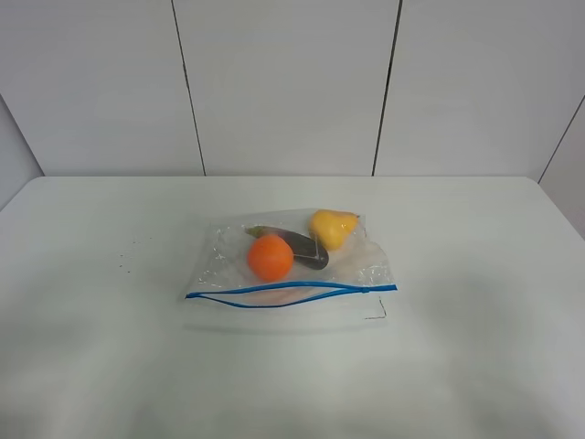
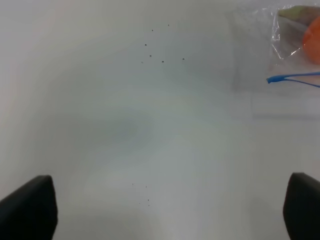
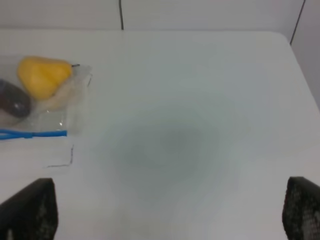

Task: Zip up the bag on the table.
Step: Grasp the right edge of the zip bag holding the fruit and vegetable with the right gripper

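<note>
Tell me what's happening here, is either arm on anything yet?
Nothing is being handled yet. A clear, crinkly plastic zip bag lies on the plain white table, holding an orange ball, a yellow pear and a dark purple eggplant. Its thin blue zipper strip gapes, so it is not zipped. The left gripper and right gripper are open over bare table either side of the bag, touching nothing.

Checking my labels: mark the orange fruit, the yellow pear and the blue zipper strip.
orange fruit [image 1: 271,258], exterior high view, centre of its round body.
yellow pear [image 1: 333,228], exterior high view, its wide body.
blue zipper strip [image 1: 379,289], exterior high view, near its right end.
</note>
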Available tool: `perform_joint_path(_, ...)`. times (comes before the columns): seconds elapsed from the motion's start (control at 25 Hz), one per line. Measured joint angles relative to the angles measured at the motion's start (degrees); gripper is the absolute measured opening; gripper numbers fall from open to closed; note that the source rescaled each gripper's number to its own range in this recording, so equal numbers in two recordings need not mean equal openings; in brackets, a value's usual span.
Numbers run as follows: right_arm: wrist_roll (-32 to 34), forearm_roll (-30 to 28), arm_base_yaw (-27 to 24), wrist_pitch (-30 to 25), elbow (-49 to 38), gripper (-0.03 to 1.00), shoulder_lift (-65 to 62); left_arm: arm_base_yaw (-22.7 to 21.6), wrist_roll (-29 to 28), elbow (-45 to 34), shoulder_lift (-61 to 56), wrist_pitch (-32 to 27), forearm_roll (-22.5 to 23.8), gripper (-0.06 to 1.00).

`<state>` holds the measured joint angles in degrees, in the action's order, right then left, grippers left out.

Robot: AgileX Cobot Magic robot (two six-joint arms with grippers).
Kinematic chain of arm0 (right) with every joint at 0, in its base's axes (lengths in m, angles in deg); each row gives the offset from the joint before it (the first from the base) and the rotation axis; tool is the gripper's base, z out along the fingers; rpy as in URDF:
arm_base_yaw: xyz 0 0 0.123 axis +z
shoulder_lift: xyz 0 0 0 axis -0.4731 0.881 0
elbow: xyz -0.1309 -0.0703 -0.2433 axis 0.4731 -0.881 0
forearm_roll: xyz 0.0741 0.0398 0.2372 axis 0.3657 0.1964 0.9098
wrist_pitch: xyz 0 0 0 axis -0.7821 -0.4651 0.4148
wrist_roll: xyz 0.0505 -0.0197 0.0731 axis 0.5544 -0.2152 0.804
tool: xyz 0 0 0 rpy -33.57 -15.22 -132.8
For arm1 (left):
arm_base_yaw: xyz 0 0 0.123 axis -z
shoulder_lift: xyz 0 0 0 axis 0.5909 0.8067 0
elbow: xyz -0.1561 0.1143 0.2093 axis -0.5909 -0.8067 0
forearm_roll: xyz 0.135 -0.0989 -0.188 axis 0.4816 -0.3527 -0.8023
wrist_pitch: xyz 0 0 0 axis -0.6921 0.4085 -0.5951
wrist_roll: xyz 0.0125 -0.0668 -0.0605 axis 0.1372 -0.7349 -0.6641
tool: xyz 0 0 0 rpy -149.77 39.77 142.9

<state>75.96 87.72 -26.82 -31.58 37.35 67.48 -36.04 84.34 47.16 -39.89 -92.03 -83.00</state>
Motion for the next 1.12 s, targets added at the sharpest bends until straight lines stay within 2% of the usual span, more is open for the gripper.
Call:
perform_joint_path(0.2, 1.2, 1.3, 0.3, 0.8, 0.1, 1.00, 9.2, 0.0, 0.0, 0.0, 0.0, 0.0, 0.0, 0.93)
perform_joint_path(0.36, -1.3, 4.7, 0.3, 5.7, 0.1, 1.00, 21.2, 0.0, 0.0, 0.0, 0.0, 0.0, 0.0, 0.93)
perform_joint_path(0.6, -9.9, 12.9, 0.3, 14.1, 0.9, 1.00, 43.3, 0.0, 0.0, 0.0, 0.0, 0.0, 0.0, 0.93)
perform_joint_path(0.76, -17.6, 19.1, 0.2, 17.7, 6.0, 1.00, 58.8, 0.0, 0.0, 0.0, 0.0, 0.0, 0.0, 0.93)
perform_joint_path(0.92, -29.4, 31.2, -4.7, 17.3, 14.1, 1.00, 73.8, 0.0, 0.0, 0.0, 0.0, 0.0, 0.0, 0.93)
perform_joint_path(1.12, -50.4, 54.1, -14.6, 8.2, 20.7, 1.00, 90.8, 0.0, 0.0, 0.0, 0.0, 0.0, 0.0, 0.93)
